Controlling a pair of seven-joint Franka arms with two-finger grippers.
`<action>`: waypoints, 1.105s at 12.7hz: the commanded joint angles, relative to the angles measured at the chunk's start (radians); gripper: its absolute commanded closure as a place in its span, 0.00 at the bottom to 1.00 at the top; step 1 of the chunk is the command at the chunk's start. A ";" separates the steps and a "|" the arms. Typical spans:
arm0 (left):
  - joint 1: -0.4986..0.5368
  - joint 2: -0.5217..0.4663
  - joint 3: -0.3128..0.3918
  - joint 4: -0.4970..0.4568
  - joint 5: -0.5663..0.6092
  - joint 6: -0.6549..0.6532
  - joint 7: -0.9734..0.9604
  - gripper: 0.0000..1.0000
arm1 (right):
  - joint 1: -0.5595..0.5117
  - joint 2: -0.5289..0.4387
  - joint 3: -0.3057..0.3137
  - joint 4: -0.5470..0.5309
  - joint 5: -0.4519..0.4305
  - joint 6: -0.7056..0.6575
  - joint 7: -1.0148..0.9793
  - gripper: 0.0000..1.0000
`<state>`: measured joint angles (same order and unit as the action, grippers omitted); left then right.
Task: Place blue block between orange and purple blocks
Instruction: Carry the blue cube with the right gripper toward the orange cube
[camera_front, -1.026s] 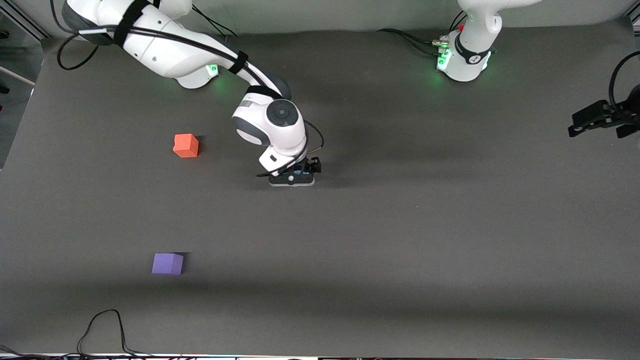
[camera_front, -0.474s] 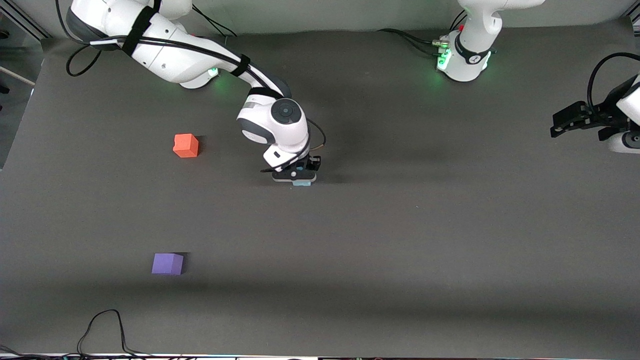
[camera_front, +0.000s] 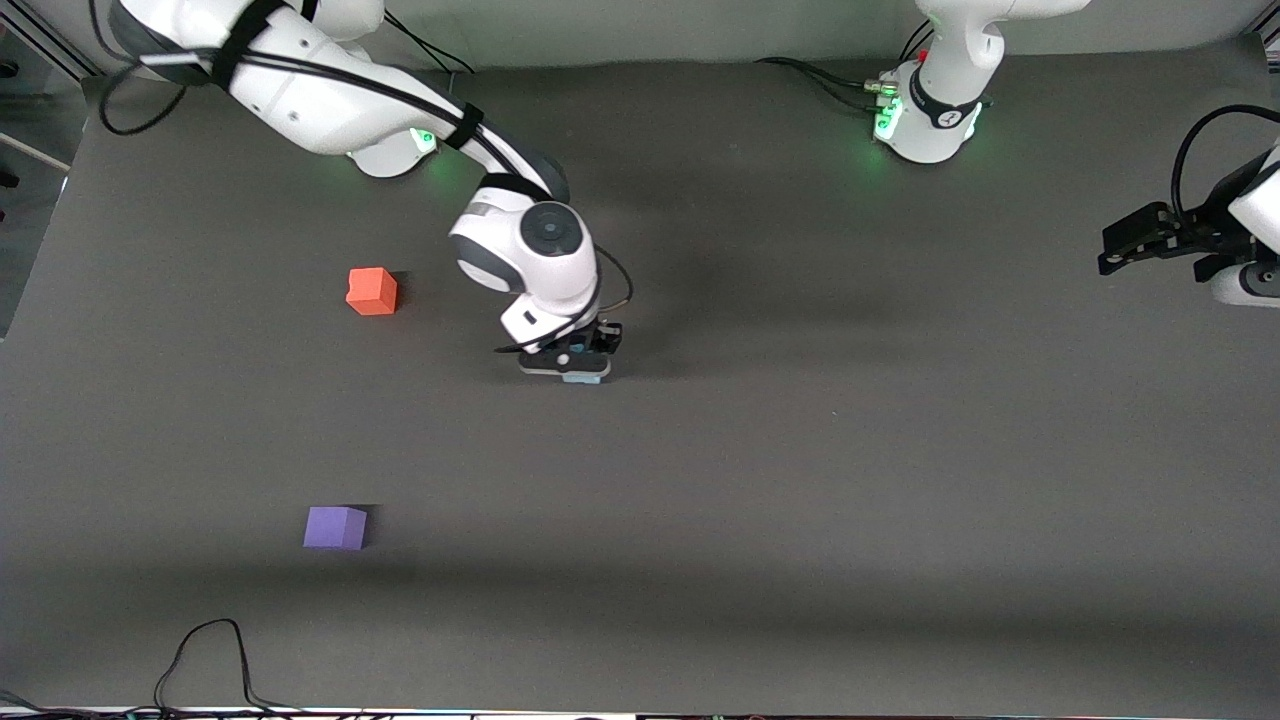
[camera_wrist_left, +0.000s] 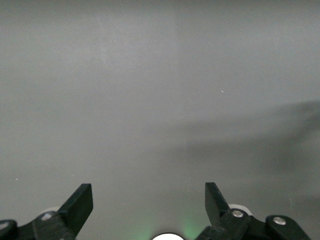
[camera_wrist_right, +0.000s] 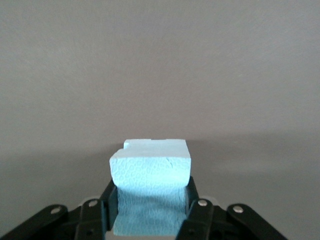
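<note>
The blue block (camera_front: 585, 378) is a light sky-blue cube held between my right gripper's (camera_front: 572, 366) fingers, low over the middle of the table. In the right wrist view the block (camera_wrist_right: 150, 165) fills the shut jaws of the right gripper (camera_wrist_right: 150, 196). The orange block (camera_front: 372, 291) sits toward the right arm's end of the table. The purple block (camera_front: 335, 527) sits nearer the front camera than the orange one. My left gripper (camera_front: 1135, 243) hangs open and empty at the left arm's end of the table; the left wrist view shows its spread fingers (camera_wrist_left: 80, 205) over bare mat.
The dark grey mat (camera_front: 800, 480) covers the table. A black cable (camera_front: 210, 650) loops at the table edge nearest the camera, by the purple block. The arm bases (camera_front: 930, 120) stand along the edge farthest from the camera.
My right gripper has lifted the blue block slightly and moved it a little toward the right arm's end of the table. My left arm swung further into view, then held still.
</note>
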<state>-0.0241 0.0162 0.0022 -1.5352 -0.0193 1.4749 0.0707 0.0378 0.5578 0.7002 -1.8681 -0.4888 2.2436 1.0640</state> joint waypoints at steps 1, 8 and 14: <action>-0.014 -0.005 0.009 -0.002 0.012 0.001 0.015 0.00 | -0.007 -0.246 -0.130 -0.031 0.297 -0.080 -0.291 0.63; -0.014 -0.007 0.009 -0.005 0.013 -0.004 0.055 0.00 | -0.003 -0.455 -0.629 -0.224 0.570 -0.125 -0.980 0.59; -0.016 -0.004 0.009 -0.005 0.021 0.004 0.054 0.00 | -0.004 -0.336 -0.686 -0.442 0.573 0.280 -1.093 0.59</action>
<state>-0.0268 0.0164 0.0021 -1.5364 -0.0149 1.4742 0.1077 0.0189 0.1891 0.0322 -2.3038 0.0586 2.4700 0.0190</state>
